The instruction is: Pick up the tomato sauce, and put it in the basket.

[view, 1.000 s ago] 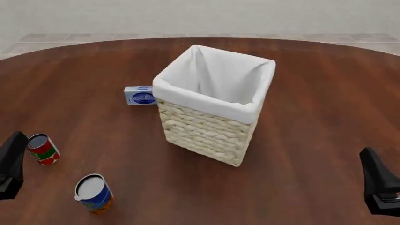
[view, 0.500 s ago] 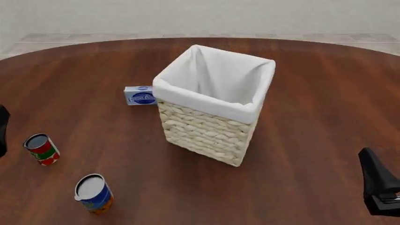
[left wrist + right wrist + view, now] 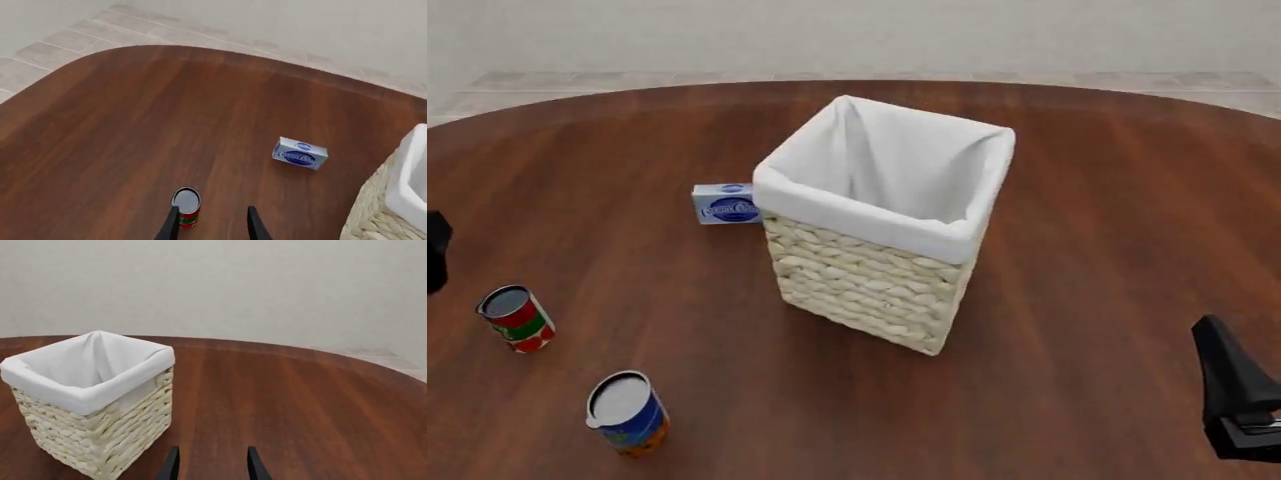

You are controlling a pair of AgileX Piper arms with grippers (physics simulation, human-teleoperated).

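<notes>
Your left gripper (image 3: 210,225) hangs above the table (image 3: 1094,200) with its two fingers spread apart and nothing between them. From the left wrist camera, the tomato sauce can (image 3: 186,206) stands upright on the wood just ahead of one fingertip (image 3: 172,220), slightly off to that finger's side and not centred in the gap. In the front view only a dark sliver of that arm shows at the left edge, a little beyond the can (image 3: 517,318).

Your right gripper (image 3: 209,465) is also spread and empty, low over the table at the near right, well apart from everything else.

You have the basket (image 3: 881,235) standing upright near the middle of the table, its white lining folded over the rim. A small blue and white box (image 3: 727,204) lies just beside its far left corner. Nearer to you than the tomato sauce stands a bigger blue and orange can (image 3: 627,411), also upright.
</notes>
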